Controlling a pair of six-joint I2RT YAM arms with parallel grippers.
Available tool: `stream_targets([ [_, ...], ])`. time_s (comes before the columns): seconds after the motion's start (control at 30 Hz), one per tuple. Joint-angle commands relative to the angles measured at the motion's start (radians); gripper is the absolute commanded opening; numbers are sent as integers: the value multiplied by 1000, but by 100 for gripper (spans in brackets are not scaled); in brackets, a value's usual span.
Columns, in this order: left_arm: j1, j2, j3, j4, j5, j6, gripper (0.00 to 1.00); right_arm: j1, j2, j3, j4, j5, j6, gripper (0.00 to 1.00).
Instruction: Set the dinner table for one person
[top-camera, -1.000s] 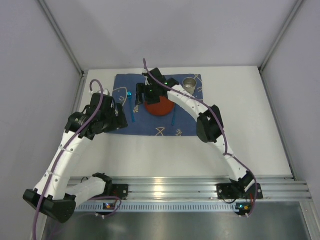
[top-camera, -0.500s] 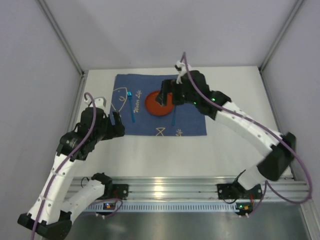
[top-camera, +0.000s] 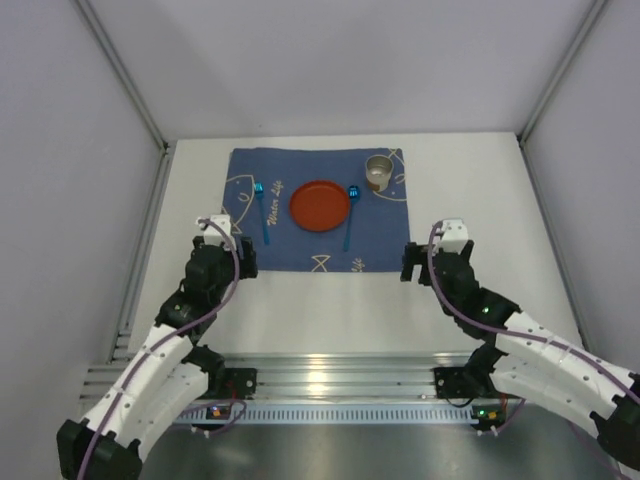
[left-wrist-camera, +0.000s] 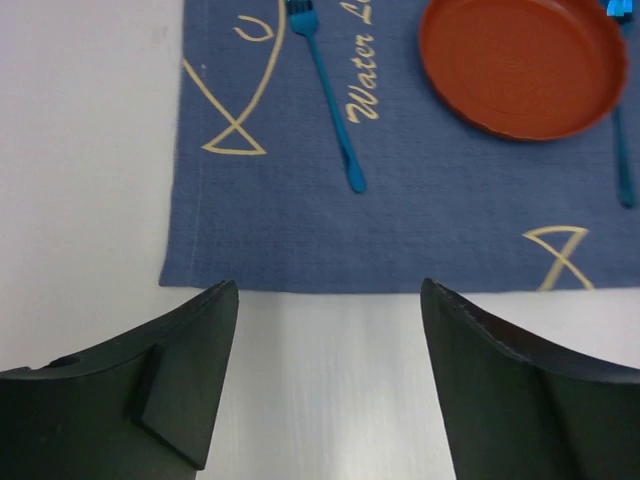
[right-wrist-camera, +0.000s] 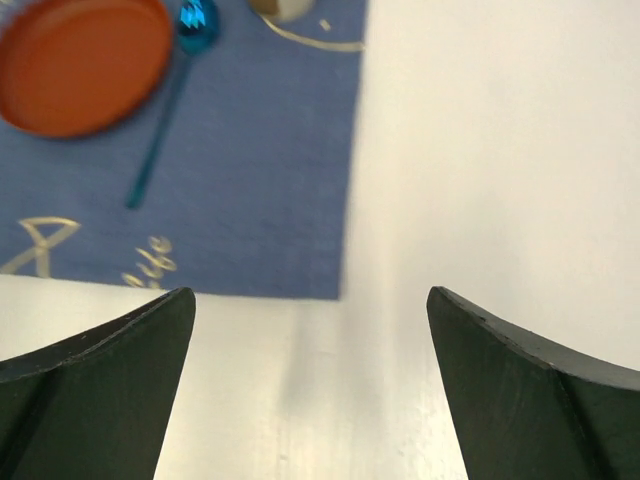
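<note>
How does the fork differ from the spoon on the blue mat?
The fork lies left of the plate, the spoon right of it. The fork ends in tines, the spoon in a round bowl. The fork lies clear of the plate; the spoon's bowl lies close by its rim. Both are blue and lie flat on the mat.

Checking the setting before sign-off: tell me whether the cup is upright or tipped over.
Upright. From above, the cup shows its round rim facing up, on the blue mat near its far right corner.
</note>
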Motion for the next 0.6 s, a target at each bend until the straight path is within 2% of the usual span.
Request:
stream_targets([
  [0.0, 5, 23, -169, 574, -166, 98, 80, -8, -36, -55, 183, 138, 5, 100],
  [0.03, 8, 74, -242, 666, -201, 109, 84, -8, -32, -69, 180, 150, 25, 100],
  [0.07, 19, 114, -261, 739, -197, 132, 85, -8, -30, -75, 178, 149, 42, 100],
  [0.2, 169, 457, -252, 976, -99, 132, 87, -10, -41, -89, 154, 188, 54, 100],
  [0.3, 244, 652, -224, 1126, -75, 123, 89, -15, -36, -78, 128, 248, 47, 100],
  [0.4, 275, 772, -195, 1197, 4, 142, 89, -18, -6, -64, 123, 328, 2, 100],
  [0.47, 283, 825, -159, 1205, -3, 159, 90, -27, -6, -70, 143, 349, -58, 100],
  [0.5, 292, 871, -149, 1217, 6, 159, 92, -38, -10, -95, 181, 330, -94, 100],
  [0.53, 307, 900, -155, 1301, 61, 153, 92, -79, -18, -110, 216, 289, -192, 100],
  [0.57, 342, 915, -163, 1305, 99, 143, 92, -103, -23, -124, 277, 179, -240, 100],
])
